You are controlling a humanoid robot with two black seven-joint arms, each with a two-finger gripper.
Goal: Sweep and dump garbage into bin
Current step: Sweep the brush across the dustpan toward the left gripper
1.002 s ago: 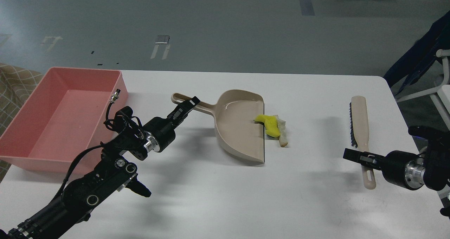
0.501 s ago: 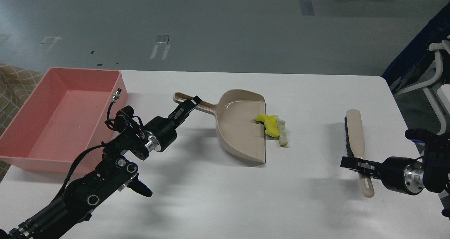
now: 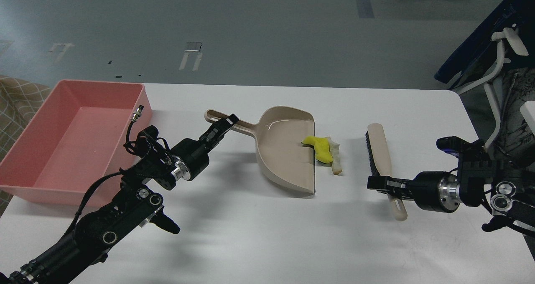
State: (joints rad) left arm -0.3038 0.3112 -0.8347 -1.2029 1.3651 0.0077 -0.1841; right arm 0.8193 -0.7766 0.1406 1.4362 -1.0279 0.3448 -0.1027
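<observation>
The beige dustpan (image 3: 288, 150) is held by its long handle in the left gripper (image 3: 221, 127), whose fingers are pinched on the handle near its looped end. The pan is tilted lip-down on the white table (image 3: 267, 242), its handle end raised, toward the far edge, its open lip facing the right edge. The 2 pieces of garbage lie against that lip: the yellow spongy piece (image 3: 319, 147) partly over it, the white slice (image 3: 335, 156) just beside it on the tabletop. The brush (image 3: 379, 152) is clamped by its handle in the right gripper (image 3: 382, 183), bristles facing the garbage, close to it but apart. The pink bin (image 3: 25, 177) sits at the far left corner.
</observation>
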